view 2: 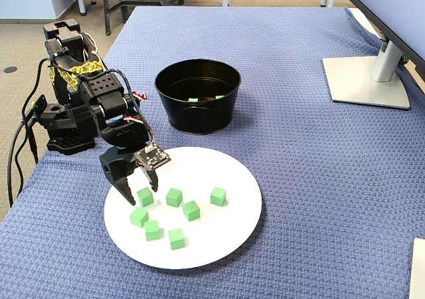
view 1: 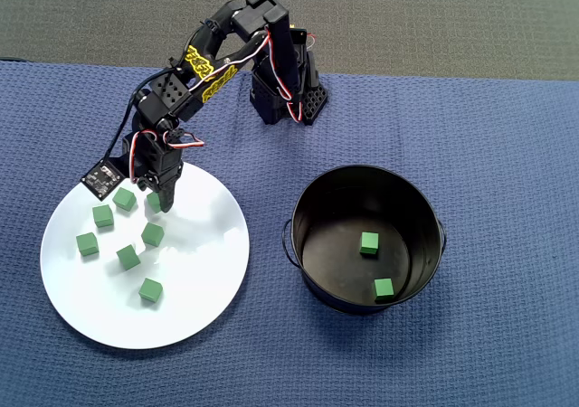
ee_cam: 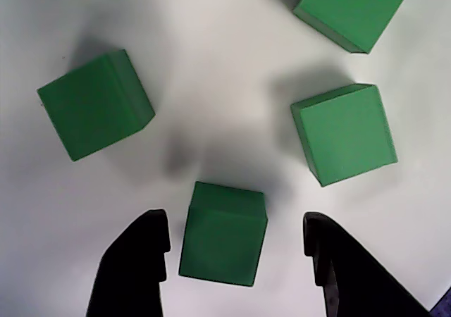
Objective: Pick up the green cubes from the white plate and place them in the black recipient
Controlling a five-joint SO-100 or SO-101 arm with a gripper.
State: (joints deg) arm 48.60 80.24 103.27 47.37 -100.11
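- The black two-finger gripper (ee_cam: pixel 236 250) is down over the far-left part of the large round glossy white plate (view 1: pixel 204 285) as the overhead view shows it, with its jaws partly open.
- In the wrist view one small matte green cube (ee_cam: pixel 223 234) sits on the plate between the two black fingers (ee_cam: pixel 137 260), with white showing on both sides of it, so neither finger touches it.
- In the overhead view that cube (view 1: pixel 154 203) is partly hidden under the gripper; six more green cubes lie loose on the left half of the plate, apart from one another.
- The round glossy black metal pot (view 1: pixel 312 199) stands on the blue woven cloth (view 1: pixel 507 154) of the desk, to the right of the plate and clear of it.
- Two green cubes lie on the pot's flat bottom, one (view 1: pixel 369 242) near the middle, the other (view 1: pixel 384 288) at the near wall.
- In the fixed view a grey monitor stand (view 2: pixel 368 80) rests on the cloth at far right.
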